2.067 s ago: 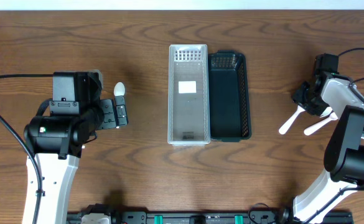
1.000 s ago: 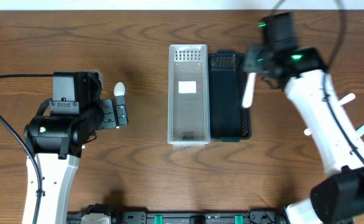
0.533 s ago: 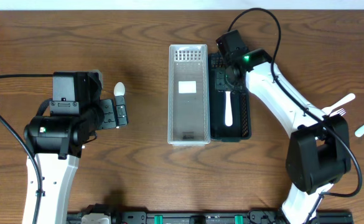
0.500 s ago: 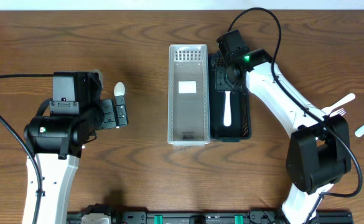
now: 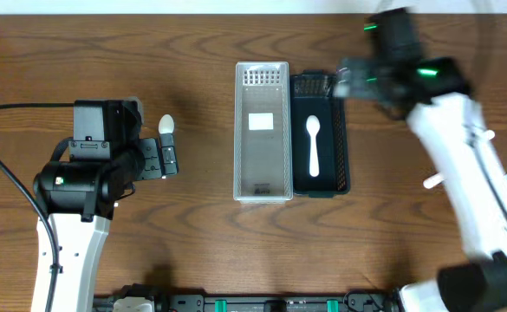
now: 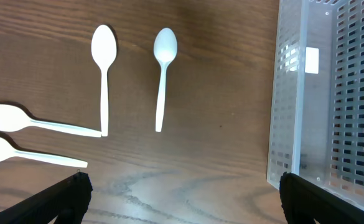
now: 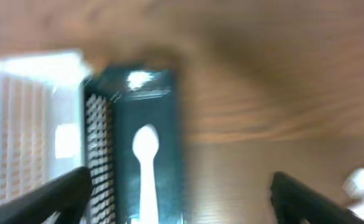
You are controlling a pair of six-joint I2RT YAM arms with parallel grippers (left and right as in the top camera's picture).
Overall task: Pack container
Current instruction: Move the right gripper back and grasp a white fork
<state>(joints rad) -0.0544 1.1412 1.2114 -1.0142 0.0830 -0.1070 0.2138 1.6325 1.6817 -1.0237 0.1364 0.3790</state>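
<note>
Dark slotted plastic container (image 5: 343,147) — one of two, touching a clear perforated bin (image 5: 262,165) — holds one white plastic spoon (image 5: 314,147); four loose spoons (image 6: 163,74) lie on the wooden table (image 6: 219,155). Right gripper (image 7: 178,183), over it half a second ago, has pulled away, jaws apart; left gripper (image 6: 185,190) gapes too, empty.

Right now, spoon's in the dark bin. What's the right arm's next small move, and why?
Probably swing the right arm back toward the white utensils at the table's right edge. The spoon lies flat inside the dark basket. The right wrist view shows the jaws wide open with nothing between them, and loose pieces lie out there, not yet packed.
</note>
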